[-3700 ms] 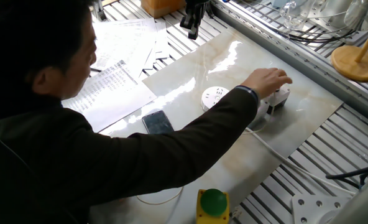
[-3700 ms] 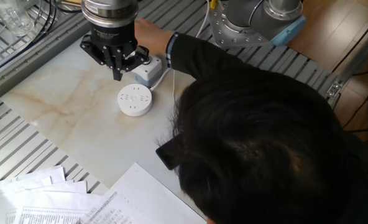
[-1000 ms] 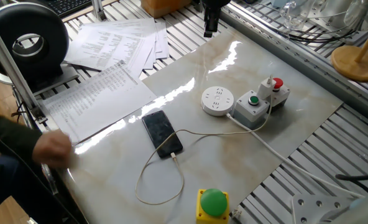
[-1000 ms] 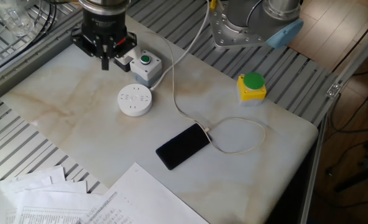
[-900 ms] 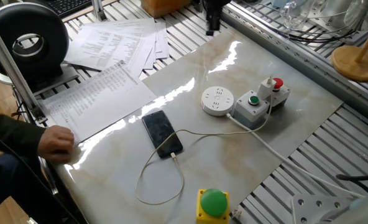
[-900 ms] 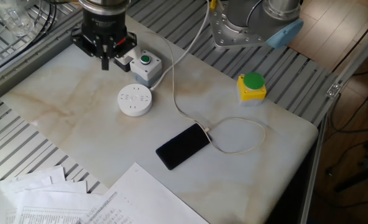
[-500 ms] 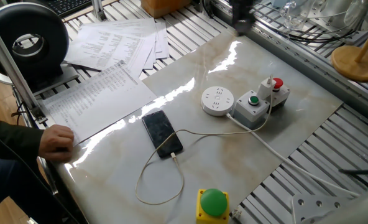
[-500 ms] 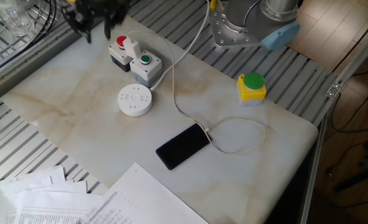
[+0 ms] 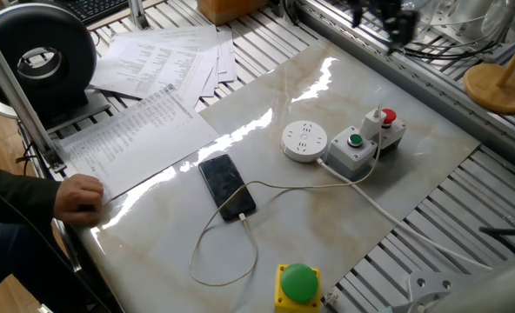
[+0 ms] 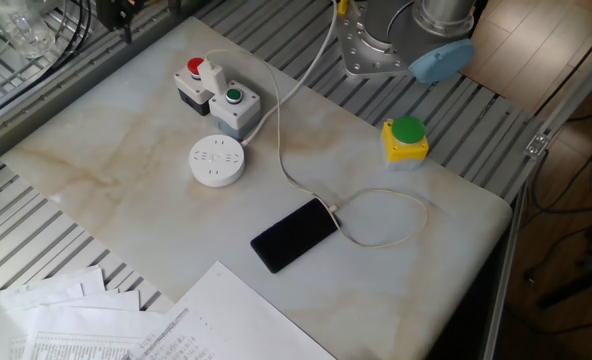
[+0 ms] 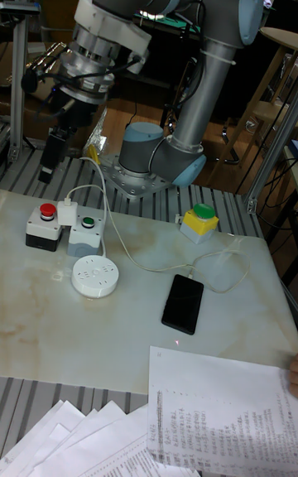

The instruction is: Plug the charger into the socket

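Note:
The socket (image 9: 304, 141) (image 10: 217, 160) (image 11: 94, 275) is a round white puck lying flat on the marble board. The charger (image 9: 375, 120) (image 10: 214, 75) (image 11: 64, 210) stands upright on the grey button boxes just beyond the socket, apart from it. Its thin white cable (image 10: 386, 240) runs to a black smartphone (image 9: 226, 185) (image 11: 183, 303). My gripper (image 11: 54, 154) hangs high above and behind the red-button box, open with nothing in it. It shows only as a blur (image 9: 395, 17) in one fixed view and at the frame edge (image 10: 126, 10) in the other.
Two grey boxes carry a red button (image 11: 43, 224) and a green button (image 11: 84, 231). A yellow box with a green button (image 9: 297, 285) sits near the board's edge. Papers (image 9: 144, 122) lie beside the board under a person's hand (image 9: 79, 196). The robot base (image 10: 396, 35) stands nearby.
The person's arm withdrew from the button boxes, leaving the charger standing there. My gripper has swung away from above the boxes, up toward the board's far edge.

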{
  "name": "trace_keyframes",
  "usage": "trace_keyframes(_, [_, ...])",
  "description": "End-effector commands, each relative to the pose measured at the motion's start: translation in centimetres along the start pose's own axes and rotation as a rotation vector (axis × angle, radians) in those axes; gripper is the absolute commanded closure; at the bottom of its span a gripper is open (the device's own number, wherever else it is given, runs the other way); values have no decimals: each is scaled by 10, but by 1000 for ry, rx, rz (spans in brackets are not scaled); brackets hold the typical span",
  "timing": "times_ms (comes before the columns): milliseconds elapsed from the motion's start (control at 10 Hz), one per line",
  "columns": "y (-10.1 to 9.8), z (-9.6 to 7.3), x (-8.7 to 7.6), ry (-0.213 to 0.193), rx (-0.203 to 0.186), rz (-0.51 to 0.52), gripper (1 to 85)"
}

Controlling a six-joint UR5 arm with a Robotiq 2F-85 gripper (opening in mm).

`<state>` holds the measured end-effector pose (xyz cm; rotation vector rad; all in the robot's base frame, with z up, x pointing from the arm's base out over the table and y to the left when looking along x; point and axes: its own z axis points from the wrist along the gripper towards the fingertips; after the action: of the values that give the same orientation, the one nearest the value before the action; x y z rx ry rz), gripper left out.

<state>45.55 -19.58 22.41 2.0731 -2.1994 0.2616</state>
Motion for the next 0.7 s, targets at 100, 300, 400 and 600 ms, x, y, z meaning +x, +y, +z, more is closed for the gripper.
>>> trace_keyframes(100, [22,22,-4,-46,15,-57,7])
trace_keyframes(300, [33,30,-18,-82,10,-40,7])
trace_keyframes(400, [37,33,-19,-90,11,-40,13])
trace_keyframes(600, [41,45,-21,-96,18,-37,57])
